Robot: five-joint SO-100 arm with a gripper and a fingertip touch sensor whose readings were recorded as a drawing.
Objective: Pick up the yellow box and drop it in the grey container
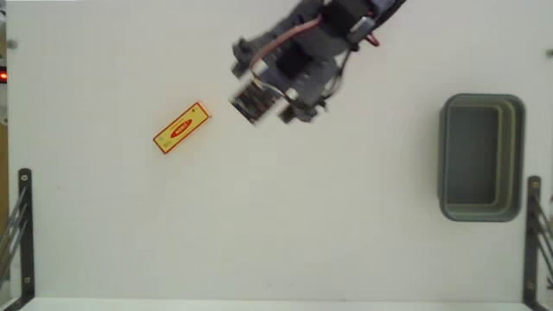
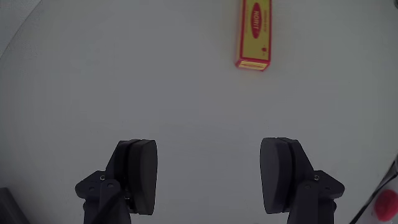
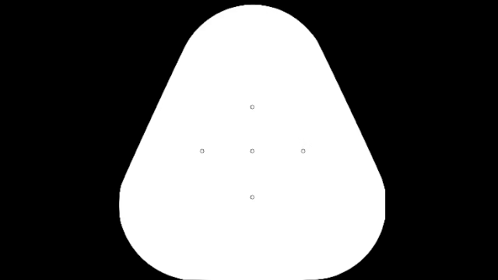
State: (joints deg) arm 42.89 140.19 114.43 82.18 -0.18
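Approach step: gripper (image 2: 210, 177) wide open and empty over bare table, yellow box (image 2: 254, 34) lying flat ahead and slightly right in wrist view, grey container (image 1: 481, 157) well apart at fixed view's right; next, advance and straddle box

You are looking at a bare test bench: a plain white table (image 1: 285, 225) with black metal brackets (image 1: 24, 233) clamped at its edges.
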